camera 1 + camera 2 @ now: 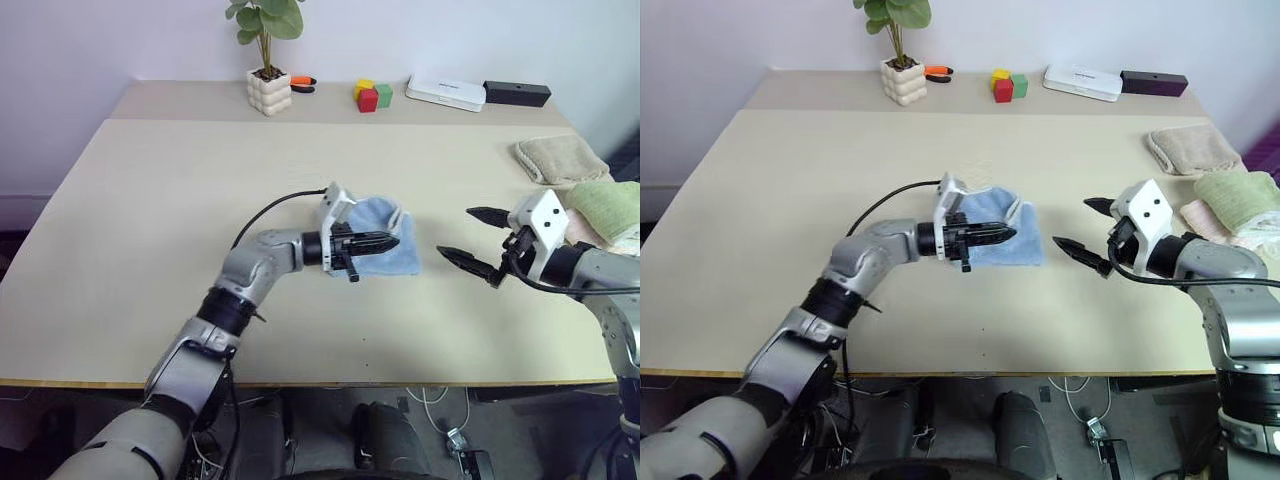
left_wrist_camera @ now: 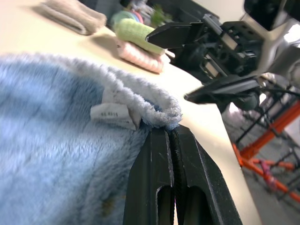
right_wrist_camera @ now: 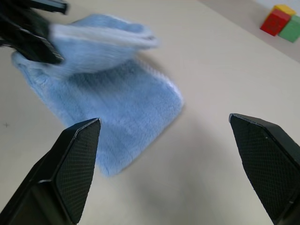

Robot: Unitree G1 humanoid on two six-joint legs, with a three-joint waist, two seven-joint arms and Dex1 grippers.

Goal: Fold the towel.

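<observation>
**Claw on the hem: carrying the fold across**

Clamping our left claw on the towel, we are pinching its pale edging between both black fingers, right beside the small white care label. Our right claw is hanging just right of the towel with its two fingers spread wide apart, gripping nothing.

The towel is lying near the middle of the counter, light blue, with its lower layer flat on the wood and the gripped edge lifted above it, curling over toward the right. Well to the far right, a beige folded towel and a green folded towel are sitting by the counter's edge, apart from our work.

We are judging this to be the fold itself, partway done. To do it well, we are aiming to keep the lifted edge low and taut, draw it over until it lines up with the opposite hem, and lay it down before letting go, so the top layer is not bunching. The open right claw is looking well placed to press the lower layer and stop it from sliding.
</observation>
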